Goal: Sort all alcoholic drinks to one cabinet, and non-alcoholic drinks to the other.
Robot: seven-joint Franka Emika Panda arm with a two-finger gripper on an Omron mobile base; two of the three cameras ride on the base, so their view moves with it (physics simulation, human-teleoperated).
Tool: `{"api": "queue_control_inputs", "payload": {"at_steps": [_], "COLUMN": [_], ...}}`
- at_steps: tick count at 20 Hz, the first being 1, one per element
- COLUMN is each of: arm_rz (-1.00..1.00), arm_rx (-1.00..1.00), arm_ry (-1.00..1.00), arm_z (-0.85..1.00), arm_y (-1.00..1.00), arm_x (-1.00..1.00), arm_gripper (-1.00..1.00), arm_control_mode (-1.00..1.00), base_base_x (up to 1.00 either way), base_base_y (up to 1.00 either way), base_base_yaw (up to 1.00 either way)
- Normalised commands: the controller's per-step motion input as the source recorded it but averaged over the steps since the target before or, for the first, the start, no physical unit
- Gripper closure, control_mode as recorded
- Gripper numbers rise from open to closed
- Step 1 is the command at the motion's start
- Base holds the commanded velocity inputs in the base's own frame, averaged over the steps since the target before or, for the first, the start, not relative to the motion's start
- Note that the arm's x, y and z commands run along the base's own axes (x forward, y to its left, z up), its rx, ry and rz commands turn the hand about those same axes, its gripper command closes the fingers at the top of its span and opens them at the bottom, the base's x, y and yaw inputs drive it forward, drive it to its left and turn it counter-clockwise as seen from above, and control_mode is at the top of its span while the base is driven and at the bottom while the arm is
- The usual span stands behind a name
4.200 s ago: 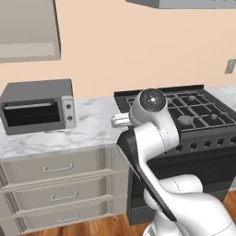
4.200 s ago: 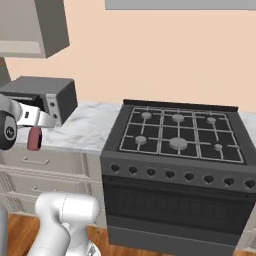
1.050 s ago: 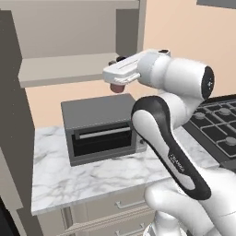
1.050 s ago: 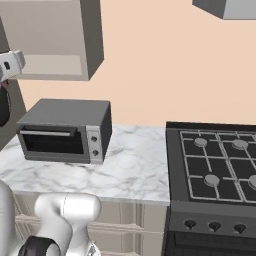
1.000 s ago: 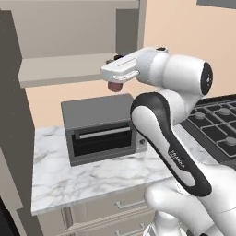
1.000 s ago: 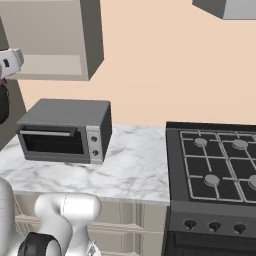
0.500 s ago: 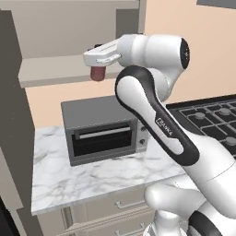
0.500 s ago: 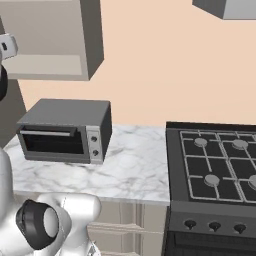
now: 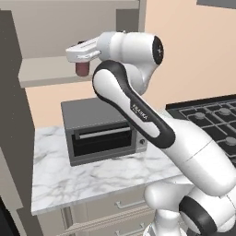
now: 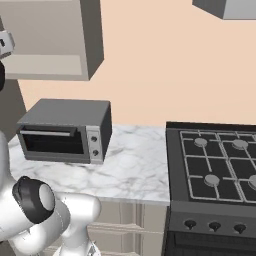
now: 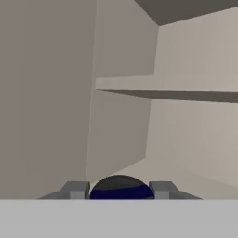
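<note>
At the far left of the left base view stands the plain dark grey side panel of a tall unit beside the wide beige-grey wall cabinet [image 9: 69, 27], and the two-finger gripper [image 9: 83, 64] hangs at the front edge of the cabinet's pale floor board [image 9: 46, 73], its jaws clamped on a short purple-pink container with a dark blue top [image 9: 83, 69], whose rounded top [image 11: 122, 188] sits between the finger tips in the hand view, facing the cabinet's pale inner shelf [image 11: 167, 88]. Below, a dark grey toaster oven [image 9: 103, 129] sits on the white marble counter [image 9: 97, 177] over pale drawers [image 9: 120, 209]. To the right are a black gas stove with grates [image 10: 215, 165] and a peach wall [image 10: 165, 70].
</note>
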Motion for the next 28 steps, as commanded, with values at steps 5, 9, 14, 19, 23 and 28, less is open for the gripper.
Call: {"api": "queue_control_inputs", "payload": {"at_steps": [5,9,14,19,23,28], "arm_rz": [0.0,0.0,0.0,0.0,0.0,0.0], "arm_rx": [0.0,0.0,0.0,0.0,0.0,-0.01], "arm_ry": [0.0,0.07,0.08,0.03,0.0,0.0], "arm_z": [-0.03,-0.1,-0.16,-0.05,0.0,-0.03], "arm_y": [0.37,0.32,0.3,0.3,0.31,0.28], "arm_x": [0.47,0.71,0.67,0.54,0.46,0.45], "arm_gripper": [1.0,1.0,1.0,1.0,1.0,1.0], "arm_control_mode": [-1.0,-1.0,-1.0,-1.0,-1.0,-1.0], "base_base_x": [0.0,0.0,0.0,0.0,0.0,0.0], "base_base_y": [0.0,0.0,0.0,0.0,0.0,0.0], "base_base_yaw": [0.0,0.0,0.0,0.0,0.0,0.0]}}
